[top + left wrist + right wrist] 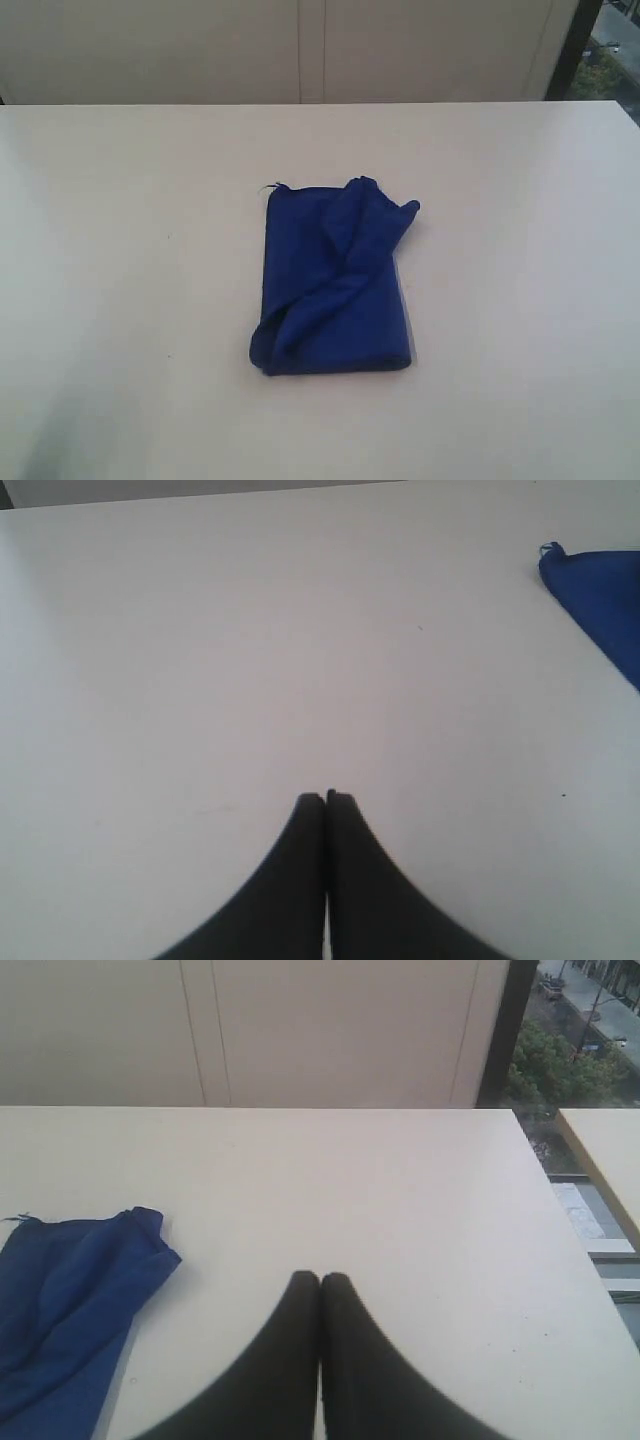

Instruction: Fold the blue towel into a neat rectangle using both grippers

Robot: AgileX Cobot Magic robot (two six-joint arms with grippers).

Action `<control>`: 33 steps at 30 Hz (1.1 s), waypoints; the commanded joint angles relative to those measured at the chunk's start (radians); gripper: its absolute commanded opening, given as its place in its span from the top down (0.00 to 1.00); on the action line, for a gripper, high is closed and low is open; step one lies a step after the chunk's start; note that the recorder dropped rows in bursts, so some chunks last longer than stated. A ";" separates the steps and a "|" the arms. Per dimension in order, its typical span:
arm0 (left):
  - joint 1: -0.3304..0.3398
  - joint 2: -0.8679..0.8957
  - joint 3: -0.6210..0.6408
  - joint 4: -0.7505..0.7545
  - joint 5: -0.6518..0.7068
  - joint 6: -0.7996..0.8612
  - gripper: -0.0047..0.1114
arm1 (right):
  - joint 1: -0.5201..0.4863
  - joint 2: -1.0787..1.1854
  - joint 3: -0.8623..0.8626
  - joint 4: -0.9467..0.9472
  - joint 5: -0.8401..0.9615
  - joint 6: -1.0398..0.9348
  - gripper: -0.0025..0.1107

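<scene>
1 blue towel [335, 290]; 2 closed: L gripper [326, 798], R gripper [320, 1276].

A pale table [120, 300] stands before a cream panelled wall [300, 50], with a window [575, 1020] beside it.

Towel [335, 290]: one, lying on the table [120, 250]. Table: one. Grippers: two, both over the table, left gripper [326, 798] and right gripper [320, 1278].

Blue towel [335, 290] — soft, matt cloth; table [120, 300] — smooth, faintly glossy; left gripper [326, 800] and right gripper [320, 1278] matt.
</scene>
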 commanded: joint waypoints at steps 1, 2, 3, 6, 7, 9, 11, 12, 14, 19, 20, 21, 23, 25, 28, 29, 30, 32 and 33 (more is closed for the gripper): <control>0.002 -0.004 0.006 -0.003 -0.003 -0.009 0.96 | -0.005 0.017 0.002 -0.005 -0.025 0.016 0.98; 0.002 -0.004 0.006 -0.003 -0.003 -0.009 0.96 | -0.005 0.033 -0.002 -0.005 -0.019 0.039 0.98; 0.002 -0.004 0.006 -0.003 -0.003 -0.009 0.96 | -0.005 0.050 -0.008 -0.005 -0.005 0.055 0.98; 0.002 -0.004 0.006 -0.003 -0.003 -0.009 0.96 | -0.005 0.144 -0.044 0.005 0.038 0.066 0.98; 0.002 -0.004 0.006 -0.003 -0.003 -0.009 0.96 | -0.005 0.183 -0.061 0.016 0.047 0.066 0.98; 0.002 -0.004 0.006 -0.003 -0.003 -0.009 0.96 | -0.005 0.266 -0.105 0.030 0.067 0.065 0.98; 0.002 -0.004 0.006 -0.003 -0.003 -0.009 0.96 | -0.005 0.341 -0.152 0.045 0.094 0.060 0.98; 0.002 -0.004 0.006 -0.003 -0.003 -0.009 0.96 | -0.005 0.382 -0.180 0.055 0.104 0.054 0.98; 0.002 -0.004 0.006 -0.003 -0.003 -0.009 0.96 | -0.005 0.450 -0.224 0.087 0.119 0.038 0.98; 0.002 -0.004 0.006 -0.003 -0.003 -0.009 0.96 | 0.023 0.629 -0.309 0.158 0.128 -0.029 0.98; 0.002 -0.004 0.006 -0.003 -0.003 -0.009 0.96 | 0.034 0.659 -0.317 0.158 0.128 -0.029 0.98; 0.002 -0.004 0.006 -0.003 -0.003 -0.009 0.96 | 0.051 0.698 -0.325 0.158 0.128 -0.029 0.98; 0.002 -0.004 0.006 -0.003 -0.003 -0.009 0.96 | 0.088 0.770 -0.344 0.158 0.128 -0.029 0.98; 0.002 -0.004 0.006 -0.003 -0.003 -0.009 0.96 | 0.134 0.848 -0.375 0.158 0.126 -0.029 0.98; 0.002 -0.004 0.006 -0.003 -0.003 -0.009 0.96 | 0.200 0.949 -0.446 0.158 0.123 -0.022 0.98; 0.002 -0.004 0.006 -0.003 -0.003 -0.009 0.96 | 0.222 0.985 -0.468 0.158 0.123 -0.021 0.98; 0.002 -0.004 0.006 -0.003 -0.003 -0.009 0.96 | 0.243 1.018 -0.498 0.158 0.123 -0.016 0.98; 0.002 -0.004 0.006 -0.003 -0.003 -0.009 0.96 | 0.277 1.079 -0.554 0.158 0.127 0.000 0.98; 0.002 -0.004 0.006 -0.003 -0.003 -0.009 0.96 | 0.294 1.112 -0.586 0.158 0.132 0.002 0.98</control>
